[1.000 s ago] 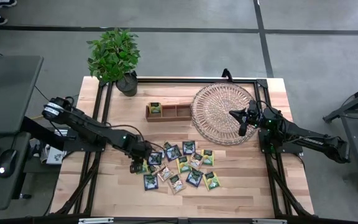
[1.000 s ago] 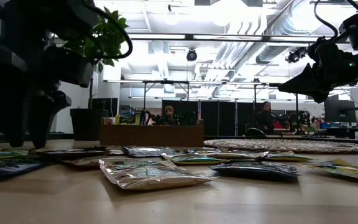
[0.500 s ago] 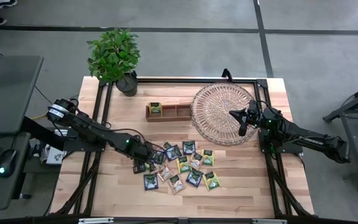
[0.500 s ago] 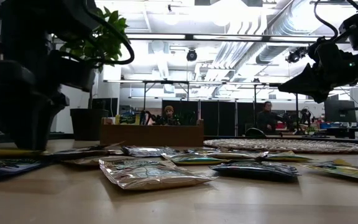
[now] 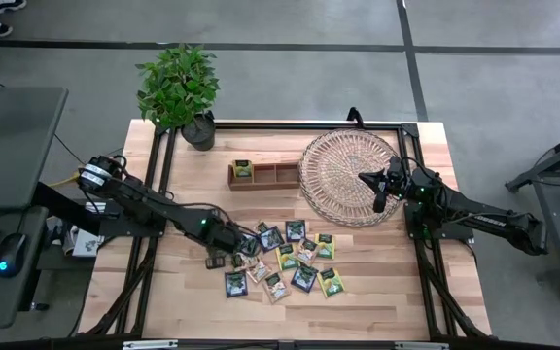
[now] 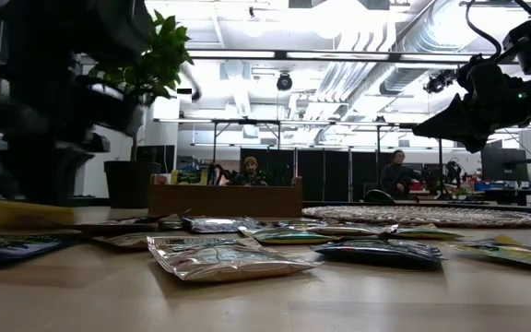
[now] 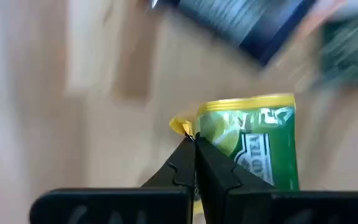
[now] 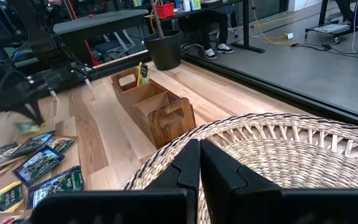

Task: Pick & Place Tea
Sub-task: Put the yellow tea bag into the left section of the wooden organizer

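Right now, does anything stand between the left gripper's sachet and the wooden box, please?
Nothing visible does: only bare table separates the yellow-green sachet, pinched by the left gripper, from the wooden box. The right gripper waits over the wicker tray.

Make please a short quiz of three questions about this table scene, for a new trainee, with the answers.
1. True or false: the left gripper is shut on a yellow-green tea bag.
2. Above what does the right gripper hover? A) plant B) wicker tray C) wooden box
3. Fill in: the wooden box holds one tea bag in its ___ compartment, the end nearest the plant.

Key
1. True.
2. B, the wicker tray.
3. End.
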